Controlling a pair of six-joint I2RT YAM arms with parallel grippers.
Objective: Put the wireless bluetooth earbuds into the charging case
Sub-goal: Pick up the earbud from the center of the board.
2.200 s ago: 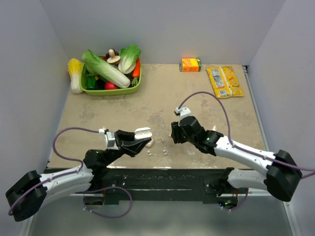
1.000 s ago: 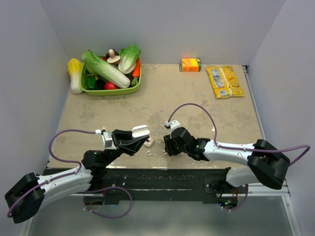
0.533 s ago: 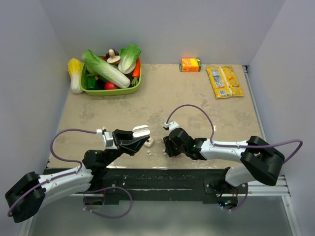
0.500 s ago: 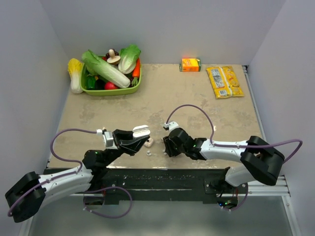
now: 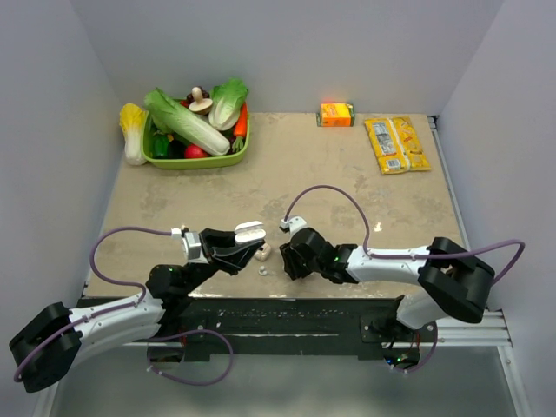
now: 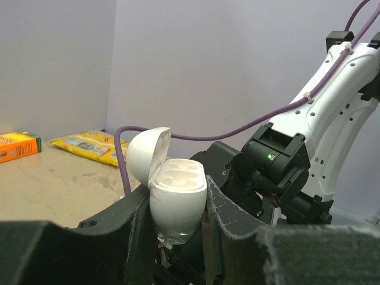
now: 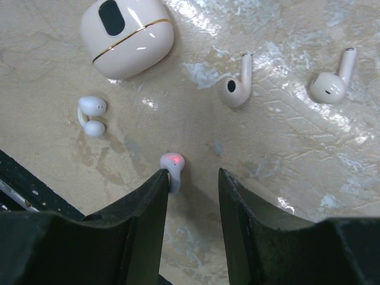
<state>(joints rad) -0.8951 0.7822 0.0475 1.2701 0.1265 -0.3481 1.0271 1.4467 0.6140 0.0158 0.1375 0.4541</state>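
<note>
Tabletop [image 5: 287, 165], right gripper [image 7: 192, 178] (spread) edged left

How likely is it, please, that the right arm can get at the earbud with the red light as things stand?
Probably yes: the right pincer stands open at the table, and the earbud with the red light lies between its fingertips, hard by one, nothing blocking it.
</note>
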